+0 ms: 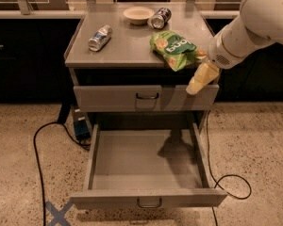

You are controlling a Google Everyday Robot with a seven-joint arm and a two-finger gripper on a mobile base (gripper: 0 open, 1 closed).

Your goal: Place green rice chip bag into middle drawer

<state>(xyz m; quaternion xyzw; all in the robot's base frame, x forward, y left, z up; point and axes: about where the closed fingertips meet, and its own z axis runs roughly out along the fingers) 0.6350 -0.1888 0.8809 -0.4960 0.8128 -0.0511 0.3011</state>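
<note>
The green rice chip bag [175, 48] lies on the right front part of the grey cabinet top [127, 51], with its front end near the edge. The middle drawer [146, 161] is pulled far out below, its flat tray bare, with a low front panel and a small dark handle [149, 204]. My gripper [197, 82] hangs on the white arm [254, 22] at the cabinet's right front corner, just right of and below the bag, above the drawer's right side. It holds nothing.
A silver can [100, 37] lies at the top's left, and a second can [159, 18] and a white bowl [138, 14] stand at the back. The taller-fronted drawer [146, 98] is closed. Black cables [37, 164] run over the floor on both sides.
</note>
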